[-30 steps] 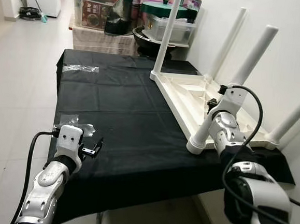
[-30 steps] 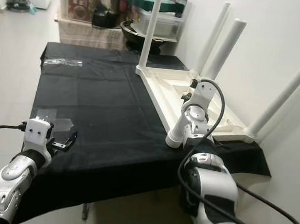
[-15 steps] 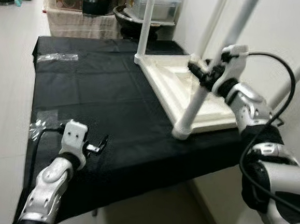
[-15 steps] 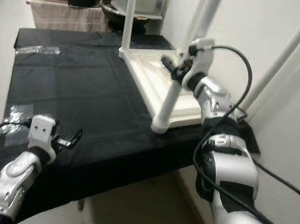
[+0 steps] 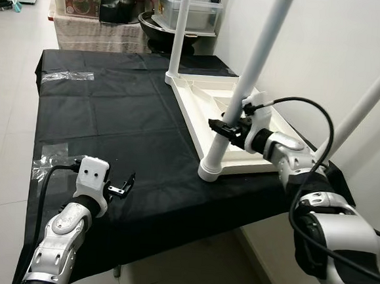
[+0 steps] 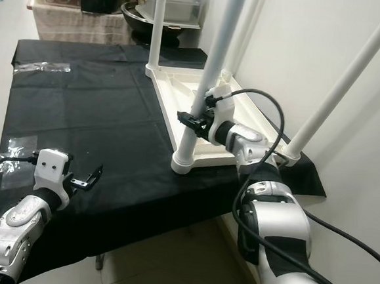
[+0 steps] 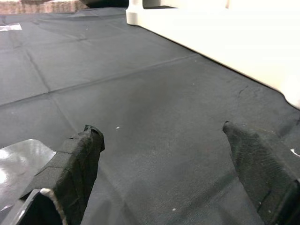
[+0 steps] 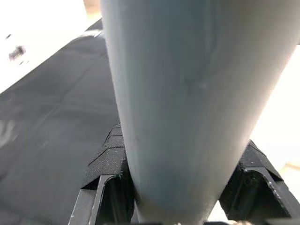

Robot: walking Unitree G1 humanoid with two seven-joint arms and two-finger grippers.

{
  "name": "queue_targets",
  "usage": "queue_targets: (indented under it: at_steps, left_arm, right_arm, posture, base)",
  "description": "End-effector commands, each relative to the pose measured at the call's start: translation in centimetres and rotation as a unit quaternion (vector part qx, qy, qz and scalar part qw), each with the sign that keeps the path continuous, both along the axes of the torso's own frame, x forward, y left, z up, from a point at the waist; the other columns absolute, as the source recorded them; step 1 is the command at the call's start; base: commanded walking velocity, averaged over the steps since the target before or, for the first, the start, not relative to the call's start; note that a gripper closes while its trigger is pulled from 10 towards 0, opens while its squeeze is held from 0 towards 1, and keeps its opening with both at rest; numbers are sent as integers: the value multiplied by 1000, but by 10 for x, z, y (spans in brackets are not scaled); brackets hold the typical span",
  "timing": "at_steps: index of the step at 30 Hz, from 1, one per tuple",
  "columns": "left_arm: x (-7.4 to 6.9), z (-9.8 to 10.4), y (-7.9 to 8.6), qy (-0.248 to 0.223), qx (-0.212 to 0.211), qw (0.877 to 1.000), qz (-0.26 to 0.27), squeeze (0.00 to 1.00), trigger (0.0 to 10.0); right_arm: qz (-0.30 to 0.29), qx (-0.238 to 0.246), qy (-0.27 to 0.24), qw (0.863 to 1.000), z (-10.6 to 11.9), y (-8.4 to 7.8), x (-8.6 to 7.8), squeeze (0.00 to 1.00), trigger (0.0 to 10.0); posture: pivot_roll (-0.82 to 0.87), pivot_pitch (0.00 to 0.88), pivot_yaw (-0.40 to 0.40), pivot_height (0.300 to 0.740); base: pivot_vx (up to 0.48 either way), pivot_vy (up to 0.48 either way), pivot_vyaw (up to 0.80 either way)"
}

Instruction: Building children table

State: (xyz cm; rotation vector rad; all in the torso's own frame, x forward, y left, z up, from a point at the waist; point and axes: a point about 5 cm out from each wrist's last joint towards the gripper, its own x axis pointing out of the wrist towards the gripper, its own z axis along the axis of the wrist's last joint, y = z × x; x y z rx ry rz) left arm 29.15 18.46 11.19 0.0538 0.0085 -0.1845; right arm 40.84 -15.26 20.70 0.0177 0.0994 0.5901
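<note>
Now the right tool (image 5: 223, 127) clamps the near white leg (image 5: 247, 81) of the upturned children table (image 5: 234, 129) at frame centre (left tool (image 5: 122, 184) wide, lower left), and a sideways tug could strain the joint.

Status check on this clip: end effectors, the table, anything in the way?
Right end effector clamped on near table leg. Left end effector open, hovering over black cloth. Upturned white table lies on cloth. Nothing blocking the leg.
</note>
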Motion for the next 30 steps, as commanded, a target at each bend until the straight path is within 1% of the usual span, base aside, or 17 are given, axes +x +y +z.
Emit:
queue_targets:
  at_steps: [1,3,5,6,7,10,11,14,15,18,19,22,23,24,25,29,30]
  left_arm:
    - [-1,0,0,2,4,1000,-2,0,10000]
    - [-1,-1,-2,2,3,1000,-3,0,10000]
    - [-1,-2,-4,3,1,1000,-5,0,10000]
    - [-1,-2,-4,3,1,1000,-5,0,10000]
    - [-1,-2,-6,3,1,1000,-6,0,10000]
    - [-1,-1,-6,3,0,1000,-8,0,10000]
    - [-1,-1,-5,3,0,1000,-8,0,10000]
    - [-1,-1,-4,3,1,1000,-8,0,10000]
    - [0,-1,-4,5,4,1000,-12,0,10000]
    - [1,-2,-4,5,5,1000,-14,0,10000]
    - [3,-1,-4,4,5,1000,-14,0,10000]
    - [4,1,-4,2,5,1000,-15,0,10000]
    - [5,1,-4,0,4,1000,-14,0,10000]
    - [5,1,-4,0,4,1000,-14,0,10000]
    - [5,1,-4,-1,4,1000,-14,0,10000]
    - [4,0,-2,0,4,1000,-12,0,10000]
    - [4,-1,-3,0,4,1000,-13,0,10000]
  right_arm:
    - [-43,4,10,999,-8,-3,1,0,0]
    - [-223,1,64,973,-22,-24,4,0,0]
    - [-410,-60,109,904,-47,-58,-7,0,0]
    - [-410,-60,109,904,-47,-58,-7,0,0]
    - [-490,-74,130,859,-65,-76,-19,0,0]
    - [-519,-85,143,839,-81,-76,-27,0,0]
    - [-523,-96,142,835,-84,-73,-29,0,10000]
    - [-501,-96,140,849,-85,-60,-26,0,10000]
    - [-424,-55,89,900,-64,-29,-14,0,10000]
    - [-394,-11,47,918,-41,-19,-7,0,10000]
    - [-405,-13,28,914,-26,-29,-3,1000,10000]
    - [-422,-19,10,906,-10,-41,1,1000,10000]
    - [-425,-46,-18,904,11,-58,5,812,10000]
    - [-425,-46,-18,904,11,-58,5,812,10000]
    - [-397,-29,-27,917,23,-63,7,0,10000]
    - [-273,48,-55,959,43,-59,9,0,10000]
    - [-158,55,-70,983,41,-53,5,0,10000]
  posture:
    - [83,0,-155,740]
    - [77,0,-149,740]
    - [71,0,-145,740]
    - [71,0,-145,740]
    - [75,0,-148,740]
    - [73,0,-142,740]
    - [73,0,-142,740]
    - [65,0,-128,740]
    - [56,0,-120,740]
    - [53,0,-119,740]
    - [51,0,-119,740]
    - [51,0,-119,740]
    - [55,0,-124,740]
    - [55,0,-124,740]
    - [57,0,-126,740]
    - [52,0,-122,740]
    - [58,0,-126,740]
  base:
    - [0,0,0]
    - [0,0,0]
    - [0,0,0]
    - [0,0,0]
    - [0,0,0]
    - [0,0,0]
    - [0,0,0]
    - [0,0,0]
    - [0,0,0]
    - [0,0,0]
    - [0,0,0]
    - [0,0,0]
    - [0,0,0]
    - [0,0,0]
    - [0,0,0]
    - [0,0,0]
    - [0,0,0]
